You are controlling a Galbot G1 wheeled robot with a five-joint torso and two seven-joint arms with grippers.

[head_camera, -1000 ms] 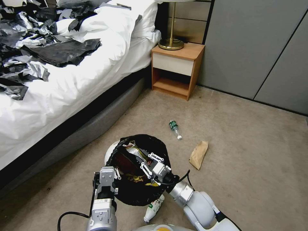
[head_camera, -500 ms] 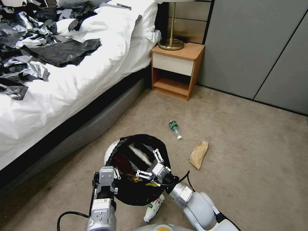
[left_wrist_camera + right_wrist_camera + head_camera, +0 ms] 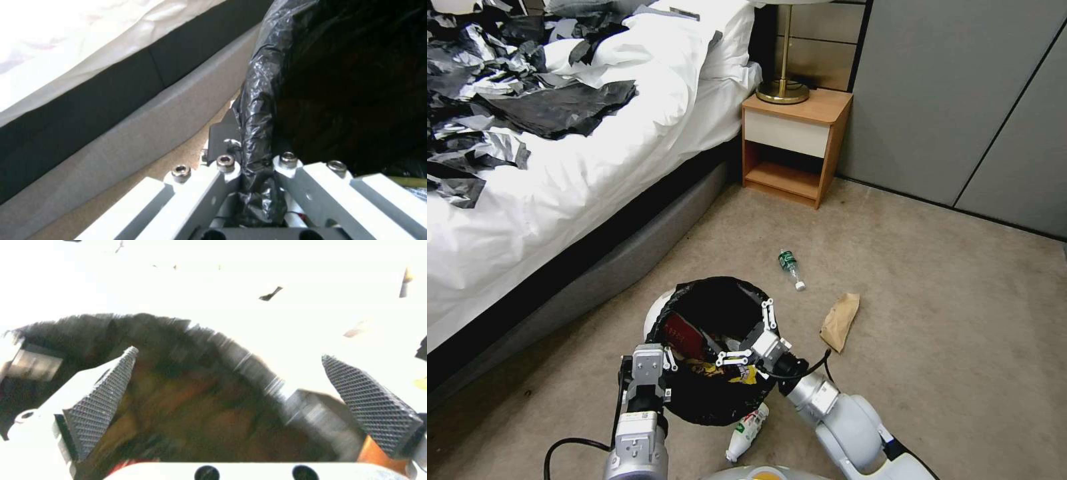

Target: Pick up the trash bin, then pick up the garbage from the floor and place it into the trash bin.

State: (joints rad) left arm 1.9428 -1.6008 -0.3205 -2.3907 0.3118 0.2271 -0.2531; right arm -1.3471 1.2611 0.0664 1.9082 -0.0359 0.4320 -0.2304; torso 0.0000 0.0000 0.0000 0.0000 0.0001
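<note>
Drop done at the bin, fingers spread.
My right gripper [image 3: 752, 337] hangs open and empty over the trash bin [image 3: 710, 400]; my left gripper [image 3: 256, 166] pinches its rim. Best lift clear without snagging the liner.

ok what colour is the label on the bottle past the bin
Green, on the small bottle beyond the trash bin; clearest in the head view.
</note>
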